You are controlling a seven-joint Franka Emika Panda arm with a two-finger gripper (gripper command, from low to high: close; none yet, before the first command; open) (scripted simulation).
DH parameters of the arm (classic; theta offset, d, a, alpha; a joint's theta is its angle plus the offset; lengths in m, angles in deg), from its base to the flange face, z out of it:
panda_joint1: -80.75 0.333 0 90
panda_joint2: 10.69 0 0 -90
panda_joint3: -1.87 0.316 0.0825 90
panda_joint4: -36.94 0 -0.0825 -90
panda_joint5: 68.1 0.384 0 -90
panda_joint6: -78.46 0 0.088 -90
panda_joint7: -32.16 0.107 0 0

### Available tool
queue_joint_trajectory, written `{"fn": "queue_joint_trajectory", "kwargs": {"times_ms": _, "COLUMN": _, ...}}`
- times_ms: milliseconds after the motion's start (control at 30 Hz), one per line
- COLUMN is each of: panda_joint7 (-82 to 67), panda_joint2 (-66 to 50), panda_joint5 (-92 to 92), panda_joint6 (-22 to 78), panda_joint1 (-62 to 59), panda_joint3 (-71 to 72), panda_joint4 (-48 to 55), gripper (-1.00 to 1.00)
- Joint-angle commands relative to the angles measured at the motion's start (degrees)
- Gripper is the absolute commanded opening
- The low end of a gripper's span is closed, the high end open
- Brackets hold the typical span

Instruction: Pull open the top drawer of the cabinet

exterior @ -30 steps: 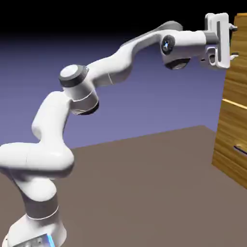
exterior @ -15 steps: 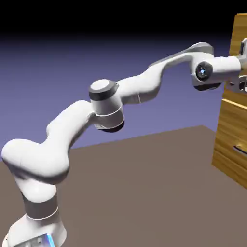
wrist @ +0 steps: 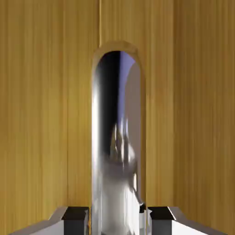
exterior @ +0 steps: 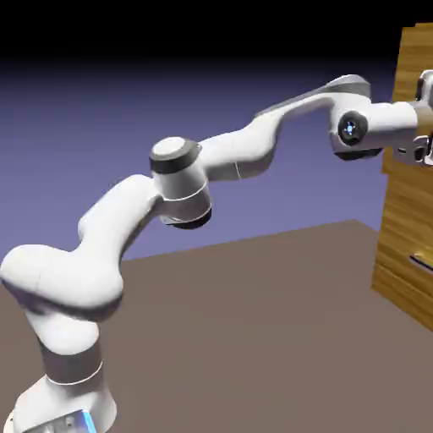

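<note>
The cabinet (exterior: 399,254) stands at the right edge of the exterior view, golden-brown with wood grain. Its top drawer (exterior: 409,93) juts out a little beyond the fronts below. My arm stretches across to it, and the gripper (exterior: 425,118) is pressed against the drawer front, partly cut off by the picture's edge. In the hand view the drawer's wood (wrist: 46,114) fills the frame. The silver handle (wrist: 117,137) runs up the middle, and my gripper (wrist: 118,215) is shut on it, with a grey fingertip (wrist: 75,215) on each side.
A lower drawer front with its own silver bar handle (exterior: 420,260) sits below the top one. The brown table (exterior: 254,321) spreads between my base and the cabinet.
The arm reached down and right to the drawer front, and the open gripper shut on the handle. Since half a second ago, arm and top drawer have shifted slightly left, away from the cabinet.
</note>
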Motion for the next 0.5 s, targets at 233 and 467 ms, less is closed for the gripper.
{"fn": "queue_joint_trajectory", "kwargs": {"times_ms": 233, "panda_joint7": -6.2, "panda_joint2": -2.4, "panda_joint5": 1.2, "panda_joint6": 5.4, "panda_joint1": 11.4, "panda_joint3": -3.8, "panda_joint4": -16.6, "gripper": -1.00}}
{"fn": "queue_joint_trajectory", "kwargs": {"times_ms": 467, "panda_joint7": -10.4, "panda_joint2": -3.8, "panda_joint5": 1.0, "panda_joint6": 9.9, "panda_joint1": 22.0, "panda_joint3": -8.9, "panda_joint4": -31.1, "gripper": -1.00}}
